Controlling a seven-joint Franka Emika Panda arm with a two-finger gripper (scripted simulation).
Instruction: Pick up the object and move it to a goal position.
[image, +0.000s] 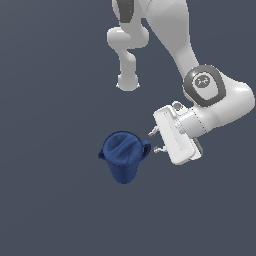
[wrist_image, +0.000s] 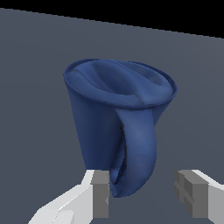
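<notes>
**Closing in on the handle**

My arm (image: 200, 60) reaches across the grey floor (image: 50, 210) from the exterior view's right. The dark blue mug (image: 122, 160) stands on that floor, upright, handle (wrist_image: 138, 153) turned toward me. My claw (wrist_image: 142, 192) is spread, pinching nothing, fingers (wrist_image: 99, 192) flanking the handle's lower loop. I judge that closing on the curved loop alone could let the mug swing, or tip it.

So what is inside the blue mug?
Nothing loose shows inside the blue mug: only a ridged blue lid across the top. The inside is hidden by the lid.
</notes>
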